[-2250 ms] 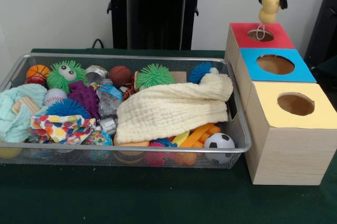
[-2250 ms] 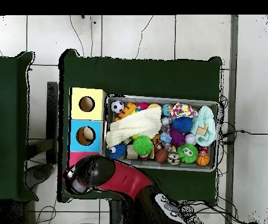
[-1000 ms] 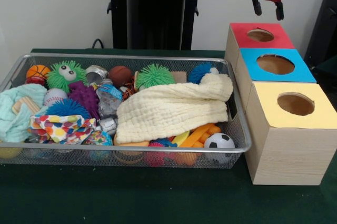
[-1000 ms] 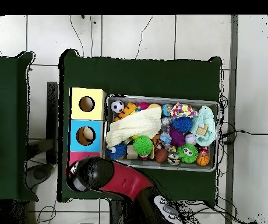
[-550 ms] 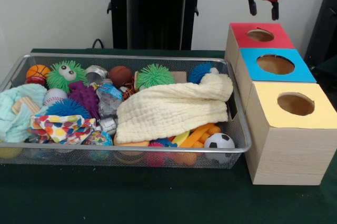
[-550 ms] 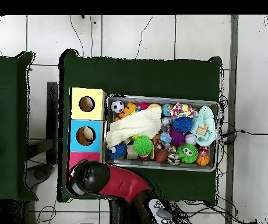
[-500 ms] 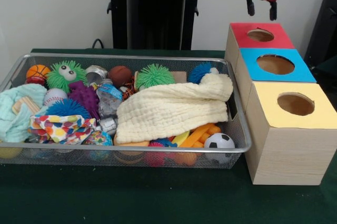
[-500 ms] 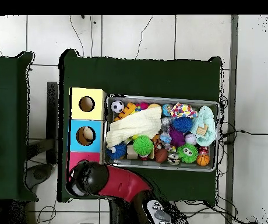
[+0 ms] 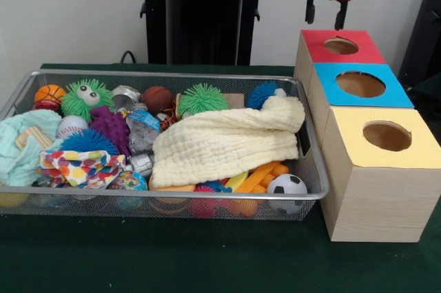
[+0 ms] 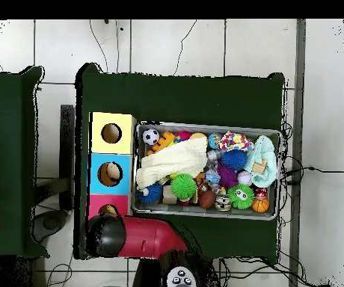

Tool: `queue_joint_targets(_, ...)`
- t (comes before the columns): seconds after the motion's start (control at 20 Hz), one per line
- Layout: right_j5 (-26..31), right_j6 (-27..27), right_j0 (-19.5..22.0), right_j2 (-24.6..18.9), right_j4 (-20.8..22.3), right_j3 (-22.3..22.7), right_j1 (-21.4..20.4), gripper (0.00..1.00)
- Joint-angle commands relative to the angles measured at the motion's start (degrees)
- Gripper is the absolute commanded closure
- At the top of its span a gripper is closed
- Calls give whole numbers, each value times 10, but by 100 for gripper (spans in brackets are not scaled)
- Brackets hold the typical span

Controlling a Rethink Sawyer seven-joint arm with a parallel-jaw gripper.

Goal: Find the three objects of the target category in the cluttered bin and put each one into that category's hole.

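Red-and-black hand (image 9: 322,12) hangs empty, fingers apart, just above and behind the red-topped wooden box hole (image 9: 340,46). Wire mesh bin (image 9: 308,143) on the green tabletop (image 9: 172,251) is full: cream waffle cloth (image 9: 224,143) covers toys. Something pale sits in the blue-topped box hole (image 10: 111,173). Target category unclear; more searching likely left.

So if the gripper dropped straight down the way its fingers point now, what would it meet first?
Probably the red-topped wooden box, near its far left edge beside the round hole. The open gripper hangs above that edge, so depth is uncertain; it might just miss.
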State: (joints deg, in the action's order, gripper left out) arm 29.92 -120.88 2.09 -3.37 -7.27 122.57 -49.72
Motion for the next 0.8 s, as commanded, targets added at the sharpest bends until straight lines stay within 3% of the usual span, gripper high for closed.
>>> queue_joint_targets(0.05,10,-88,-22,78,50,-93,0,0)
queue_joint_targets(0.35,-93,-83,-2,70,39,-80,36,0)
queue_joint_targets(0.55,-91,-76,-26,115,68,-122,54,0)
queue_joint_targets(0.8,-85,-46,-20,133,87,-143,52,0)
